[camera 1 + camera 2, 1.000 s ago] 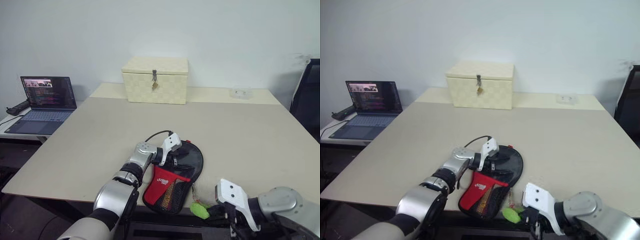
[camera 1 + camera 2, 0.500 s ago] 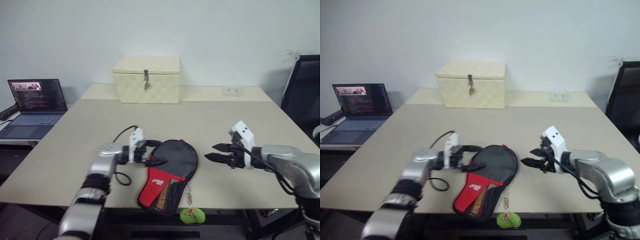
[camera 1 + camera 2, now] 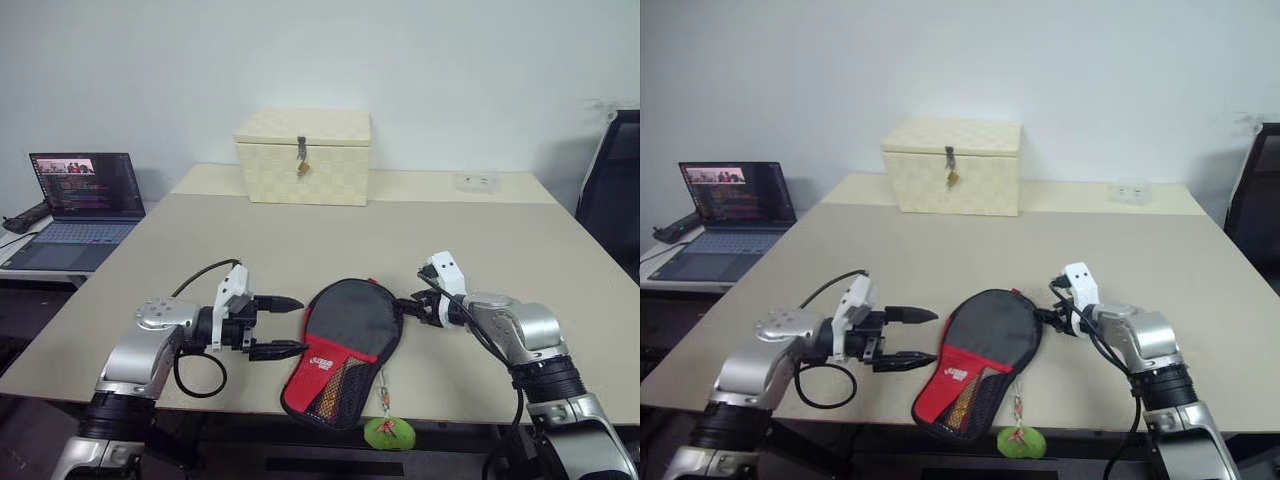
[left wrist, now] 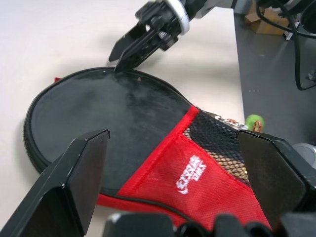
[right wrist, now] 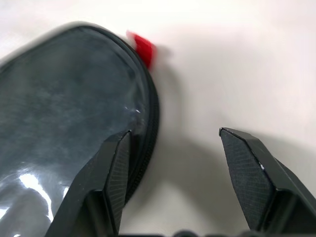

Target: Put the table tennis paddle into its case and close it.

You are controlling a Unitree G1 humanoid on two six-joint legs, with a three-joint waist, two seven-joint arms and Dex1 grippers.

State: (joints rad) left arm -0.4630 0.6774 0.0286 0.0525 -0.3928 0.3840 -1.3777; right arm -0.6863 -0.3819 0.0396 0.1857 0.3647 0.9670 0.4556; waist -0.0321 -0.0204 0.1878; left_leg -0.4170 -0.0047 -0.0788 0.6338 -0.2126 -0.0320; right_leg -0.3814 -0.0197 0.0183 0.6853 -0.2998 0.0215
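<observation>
The case (image 3: 350, 335), a black paddle-shaped pouch with a red mesh pocket, lies flat near the table's front edge. A green tag (image 3: 385, 432) dangles from it over the edge. The table tennis paddle is hidden. My left gripper (image 3: 298, 324) hovers open just left of the case, pointing at it with nothing between its fingers (image 4: 74, 187). My right gripper (image 3: 408, 308) is open at the case's right rim. In the right wrist view one of its fingers (image 5: 113, 173) stands over the zip edge (image 5: 148, 113) and the other over bare table, beside a small red tab (image 5: 143, 47).
A cream woven box (image 3: 304, 157) with a latch stands at the back of the table (image 3: 500, 240). An open laptop (image 3: 85, 200) sits on a lower side table at the left. A black chair (image 3: 612, 190) stands at the right. A small clear object (image 3: 476, 181) lies at the back right.
My left gripper has drawn back leftward off the case. My right arm has come up from the front edge and reached its gripper to the case's right rim. The camera has also shifted.
</observation>
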